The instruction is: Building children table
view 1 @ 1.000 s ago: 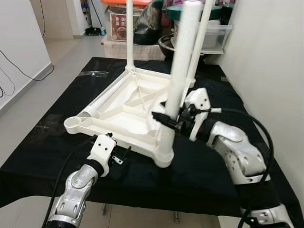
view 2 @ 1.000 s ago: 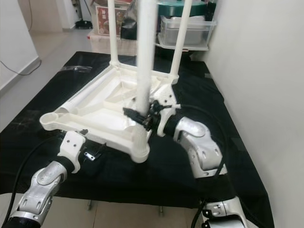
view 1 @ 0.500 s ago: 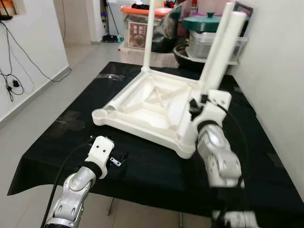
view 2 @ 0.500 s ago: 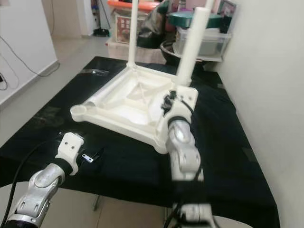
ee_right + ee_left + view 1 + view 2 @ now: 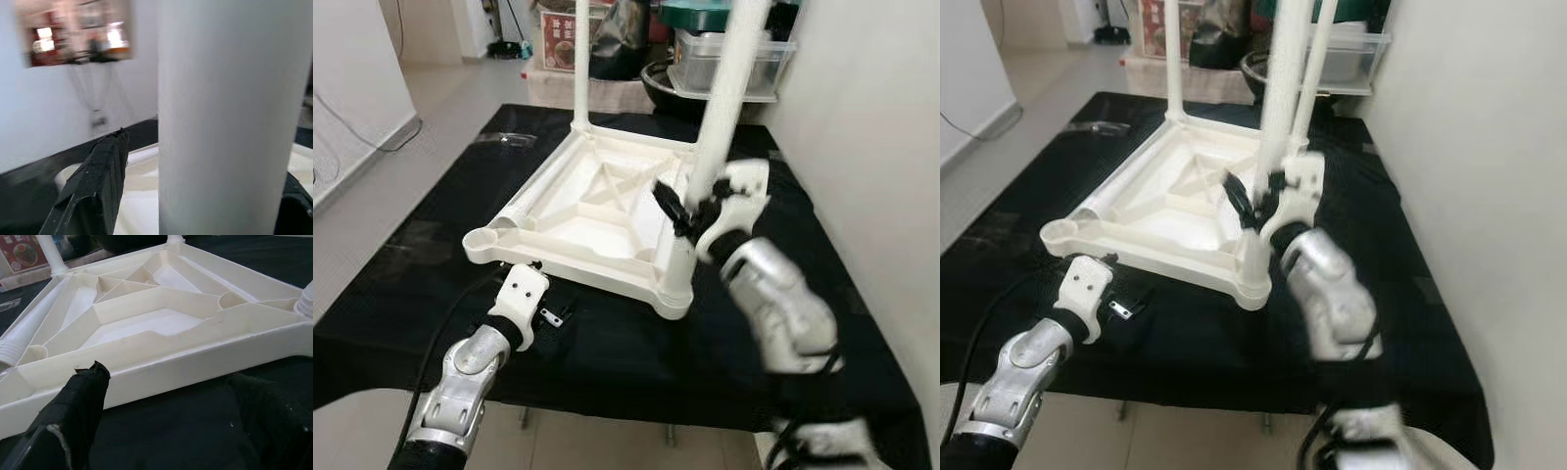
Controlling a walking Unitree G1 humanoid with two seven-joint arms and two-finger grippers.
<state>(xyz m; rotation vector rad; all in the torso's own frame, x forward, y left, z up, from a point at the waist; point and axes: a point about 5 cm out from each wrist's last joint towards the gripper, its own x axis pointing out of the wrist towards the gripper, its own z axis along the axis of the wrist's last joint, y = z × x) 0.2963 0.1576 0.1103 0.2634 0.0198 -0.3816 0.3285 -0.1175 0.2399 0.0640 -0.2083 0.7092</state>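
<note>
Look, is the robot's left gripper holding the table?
No, the left gripper is open, resting just short of the white tabletop.

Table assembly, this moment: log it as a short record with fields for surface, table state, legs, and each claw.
surface: black cloth
table state: white tabletop upside down on the cloth
legs: near leg upright in the near corner; two more legs upright at the far corners; near-left socket holds no upright leg
right claw: fingers around the near leg, low down
left claw: open, at the tabletop's near edge, holding nothing
</note>
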